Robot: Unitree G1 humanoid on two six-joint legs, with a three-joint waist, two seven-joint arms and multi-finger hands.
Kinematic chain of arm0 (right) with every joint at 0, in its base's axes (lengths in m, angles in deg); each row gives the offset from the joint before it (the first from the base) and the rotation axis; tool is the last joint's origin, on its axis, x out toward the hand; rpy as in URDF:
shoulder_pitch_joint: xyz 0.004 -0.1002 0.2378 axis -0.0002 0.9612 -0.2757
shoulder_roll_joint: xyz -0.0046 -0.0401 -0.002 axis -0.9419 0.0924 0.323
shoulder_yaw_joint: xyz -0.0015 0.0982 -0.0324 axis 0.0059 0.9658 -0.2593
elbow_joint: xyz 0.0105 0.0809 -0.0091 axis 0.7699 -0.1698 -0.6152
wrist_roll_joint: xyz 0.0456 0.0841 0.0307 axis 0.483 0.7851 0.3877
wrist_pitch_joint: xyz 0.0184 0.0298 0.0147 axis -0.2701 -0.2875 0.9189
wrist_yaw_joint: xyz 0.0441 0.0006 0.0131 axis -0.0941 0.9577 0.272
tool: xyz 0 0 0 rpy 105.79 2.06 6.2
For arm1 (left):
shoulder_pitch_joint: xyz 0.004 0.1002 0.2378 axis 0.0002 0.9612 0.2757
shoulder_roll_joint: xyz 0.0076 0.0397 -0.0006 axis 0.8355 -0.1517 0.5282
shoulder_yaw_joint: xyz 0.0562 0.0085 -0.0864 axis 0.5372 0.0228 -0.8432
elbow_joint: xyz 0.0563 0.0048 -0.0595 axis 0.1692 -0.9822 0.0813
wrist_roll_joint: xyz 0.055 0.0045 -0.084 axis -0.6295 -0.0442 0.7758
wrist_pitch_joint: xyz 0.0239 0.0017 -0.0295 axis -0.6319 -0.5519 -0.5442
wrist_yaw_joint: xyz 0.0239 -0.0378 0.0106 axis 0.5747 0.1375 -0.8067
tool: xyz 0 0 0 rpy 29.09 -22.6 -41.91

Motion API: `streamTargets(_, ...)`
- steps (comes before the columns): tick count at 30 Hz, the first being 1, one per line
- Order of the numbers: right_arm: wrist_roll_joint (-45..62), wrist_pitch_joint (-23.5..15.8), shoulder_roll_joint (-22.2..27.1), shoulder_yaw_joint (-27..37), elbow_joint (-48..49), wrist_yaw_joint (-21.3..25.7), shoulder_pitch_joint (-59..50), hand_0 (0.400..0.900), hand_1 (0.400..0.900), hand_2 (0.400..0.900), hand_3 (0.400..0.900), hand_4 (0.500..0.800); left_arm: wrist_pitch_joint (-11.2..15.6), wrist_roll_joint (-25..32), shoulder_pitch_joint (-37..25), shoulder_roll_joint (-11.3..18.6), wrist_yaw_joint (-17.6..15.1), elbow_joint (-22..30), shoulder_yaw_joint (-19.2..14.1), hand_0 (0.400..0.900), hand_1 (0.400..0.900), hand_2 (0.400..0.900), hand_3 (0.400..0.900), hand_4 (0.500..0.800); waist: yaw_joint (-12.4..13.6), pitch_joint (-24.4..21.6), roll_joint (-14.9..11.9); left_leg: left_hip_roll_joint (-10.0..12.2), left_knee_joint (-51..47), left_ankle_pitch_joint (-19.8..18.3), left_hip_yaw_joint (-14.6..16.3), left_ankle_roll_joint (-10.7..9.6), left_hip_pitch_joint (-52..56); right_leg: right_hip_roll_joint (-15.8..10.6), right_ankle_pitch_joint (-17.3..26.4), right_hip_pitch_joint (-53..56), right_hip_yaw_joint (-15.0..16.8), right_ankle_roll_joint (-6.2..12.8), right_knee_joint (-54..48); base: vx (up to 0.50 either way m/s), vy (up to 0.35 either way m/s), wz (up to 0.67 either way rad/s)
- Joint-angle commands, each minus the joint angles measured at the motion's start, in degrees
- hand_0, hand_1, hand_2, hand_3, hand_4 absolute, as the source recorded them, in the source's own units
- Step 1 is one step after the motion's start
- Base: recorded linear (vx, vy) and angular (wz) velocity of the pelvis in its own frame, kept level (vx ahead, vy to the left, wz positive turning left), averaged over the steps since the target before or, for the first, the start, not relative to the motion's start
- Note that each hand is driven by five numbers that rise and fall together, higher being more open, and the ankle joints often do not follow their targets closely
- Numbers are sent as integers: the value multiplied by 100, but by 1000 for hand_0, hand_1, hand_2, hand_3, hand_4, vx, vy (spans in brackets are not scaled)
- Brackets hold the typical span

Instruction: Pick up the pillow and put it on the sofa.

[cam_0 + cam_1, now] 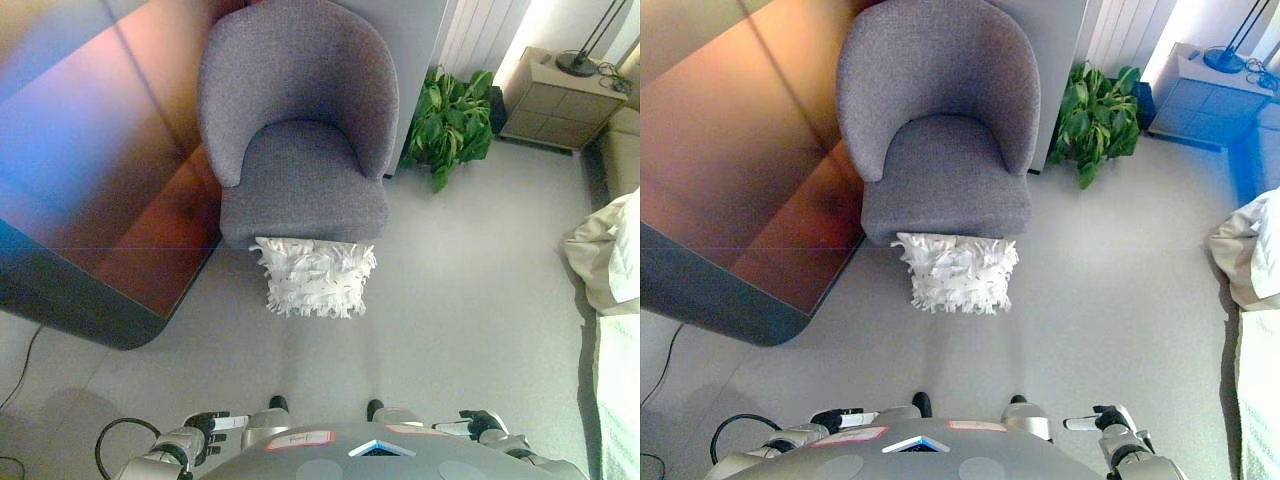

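A white fringed pillow [314, 278] stands on the grey floor, leaning against the front of the grey upholstered armchair [300, 130]. The chair's seat [943, 165] has nothing on it. Both hands hang low at the bottom edge, well short of the pillow. My left hand [212, 432] shows at the lower left and my right hand [478, 424] at the lower right. Their fingers look relaxed and hold nothing.
A large glossy brown tabletop [730, 170] with a rounded corner fills the left side, close to the chair. A green potted plant [450, 125] stands right of the chair. A beige cabinet [560, 95] is at the back right, and pale bedding [610, 260] lies along the right edge.
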Motion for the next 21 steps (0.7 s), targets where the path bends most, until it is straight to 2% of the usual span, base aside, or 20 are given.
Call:
streamTargets(1,-21,35,152,-126,-180,80,-461,900,900,900,900,800,19,-65,-316,36,16,-114,85,900,900,900,900,800,-65,293,11,-204,99,-510,-80,268,284,166,170,-152,-376,-23,8,26,-31,4)
streamTargets(7,37,65,173,-112,-199,76,-445,900,900,900,900,800,44,-90,-300,50,38,-93,105,900,900,900,900,800,-67,318,7,-151,105,-470,-99,245,252,223,111,-151,-414,-71,51,27,-52,5)
streamTargets(11,180,66,152,-137,-197,85,-418,900,900,900,900,800,-12,-115,-361,59,51,-73,163,900,900,900,900,800,-138,380,-25,-28,257,-434,-180,230,163,368,-33,-253,-260,-203,294,30,-104,21)
streamTargets(13,214,102,151,-148,-175,77,-457,900,900,900,900,800,-53,-61,-455,43,-1,-75,170,900,900,900,900,800,-190,466,-133,87,824,-531,-224,206,-23,411,-80,-375,-173,-320,507,24,-153,31)
streamTargets(14,209,122,158,-160,-171,96,-478,900,900,900,900,800,-76,-47,-482,36,-2,-74,142,900,900,900,900,800,-222,503,-217,177,1463,-541,-181,201,-156,388,-85,-440,-184,-401,574,42,-190,19)
streamTargets(16,23,180,210,-218,-88,75,-474,900,900,900,900,800,-26,-53,-468,38,3,-59,54,900,900,900,900,800,-176,637,-341,242,2525,-234,-275,235,-620,394,-49,-463,-214,-558,639,99,-199,-7)
streamTargets(17,34,186,243,-258,-74,102,-479,900,900,900,900,800,2,-26,-458,41,11,-39,36,900,900,900,900,800,-112,718,-351,189,2753,-143,-304,256,-898,423,-64,-419,-177,-583,672,175,-158,-31)
streamTargets(19,20,136,336,-235,-101,156,-549,900,900,900,900,800,37,41,-414,35,35,14,8,900,900,900,900,800,73,957,-252,174,2546,98,-109,171,-1380,531,-174,-202,-116,-541,714,244,-42,-39)
streamTargets(21,-61,61,431,-157,-126,124,-620,900,900,900,900,800,129,36,-339,40,65,6,14,900,900,900,900,800,257,1103,-98,163,1813,502,20,19,-1620,597,-292,53,-176,-473,644,332,59,-42)
